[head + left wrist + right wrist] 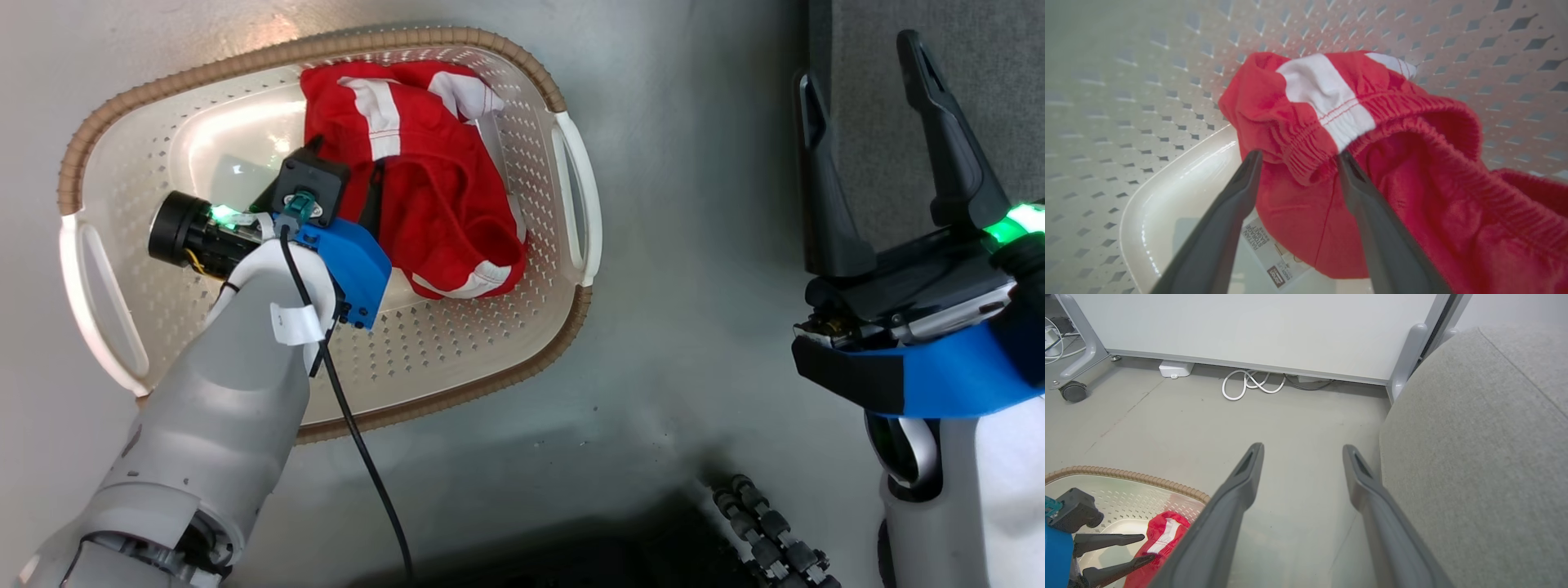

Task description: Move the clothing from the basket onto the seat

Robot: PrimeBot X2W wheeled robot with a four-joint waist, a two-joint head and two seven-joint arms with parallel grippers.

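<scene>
Basket [204, 69] sits on grey floor [694, 245] near the sofa [1474, 437]
Left gripper [1298, 157] gapes at the clothing [424, 188] (waistband [1306, 143] between its tips); right gripper [1302, 447] hangs spread above floor.

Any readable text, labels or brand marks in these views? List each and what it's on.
"RATTAN STORAGE BASKET", rotated, as best it reads: white sticker on the basket floor.
That sticker's dark logo block and fine print: too small to read.
No text visible on the clothing.
</scene>
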